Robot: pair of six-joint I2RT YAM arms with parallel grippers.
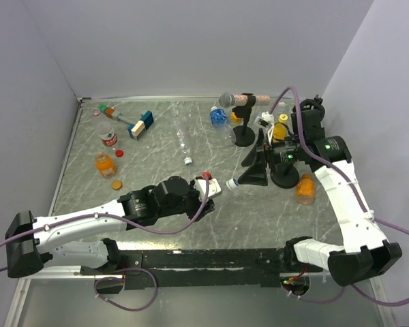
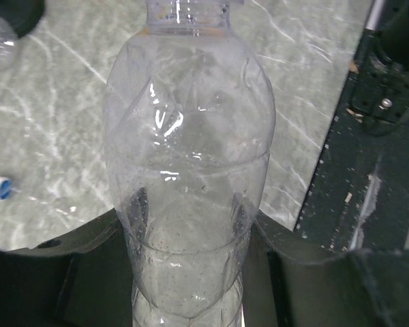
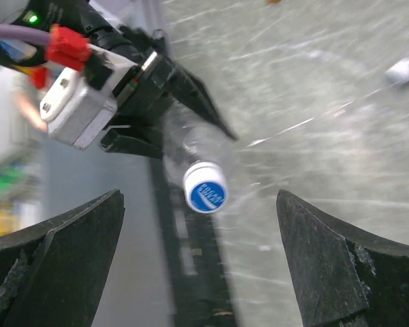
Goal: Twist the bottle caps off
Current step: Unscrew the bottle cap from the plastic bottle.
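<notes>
Clear bottle [image 2: 191, 157] fills the left wrist view. Its lower body is pinched between the dark fingers of the left claw [image 2: 187, 255], which is closed on it at a middling width. The neck points straight away from that claw, off the top of the picture, with the marbled bench [image 2: 54, 136] beneath. From above, the bottle hangs roughly level over the bench. Its long axis runs from the left claw toward the right claw [image 3: 199, 197], cap end leading. The right claw stands wide, its two black fingers far apart and holding nothing. It faces the bottle end-on, so the white cap [image 3: 206, 187] shows its blue printed top as a full disc between the fingers, close to their midline but a shade nearer one finger than the other. The cap appears to sit just ahead of the fingertips, though how far ahead I cannot tell from this angle. It looks seated on the neck; how loose it is cannot be read. The right arm is plainly the nearer one to the cap, while the left serves as the holder. The coming move likely calls for the right claw to ease forward along the bottle's axis until its fingers straddle the ribbed rim. It would then close and twist, and the slight offset could make one finger touch first and nudge the neck aside.
</notes>
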